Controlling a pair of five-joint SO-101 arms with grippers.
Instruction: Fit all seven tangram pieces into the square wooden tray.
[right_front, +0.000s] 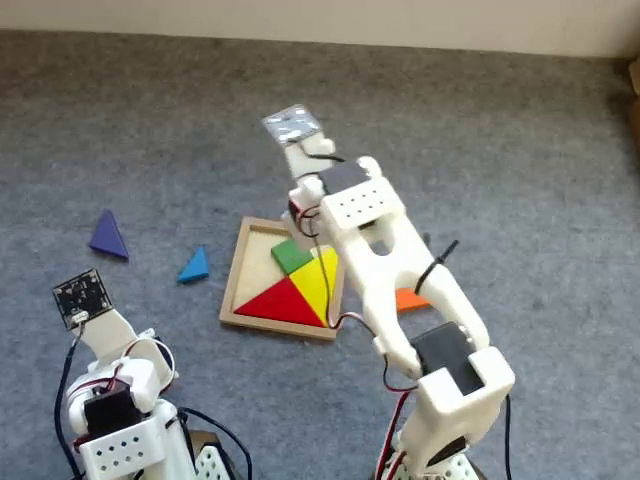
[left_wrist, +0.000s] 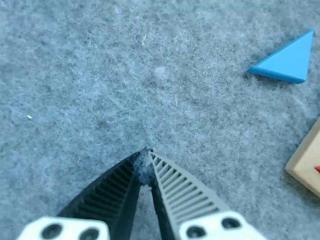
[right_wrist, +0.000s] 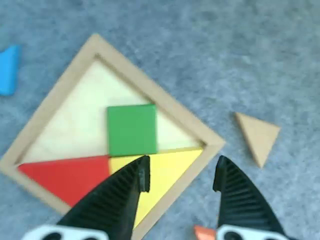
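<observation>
Your right jaws open, empty, over square wooden tray (right_wrist: 160, 92) mid-worktop | left jaws closed on nothing | risk: descend carelessly and you'll nudge the seated green square piece (right_wrist: 131, 130) askew.

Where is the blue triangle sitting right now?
In the high view, the blue triangle lies flat on the grey carpet, outside the wooden tray and just left of its left rim. The purple triangle lies farther left.
</observation>
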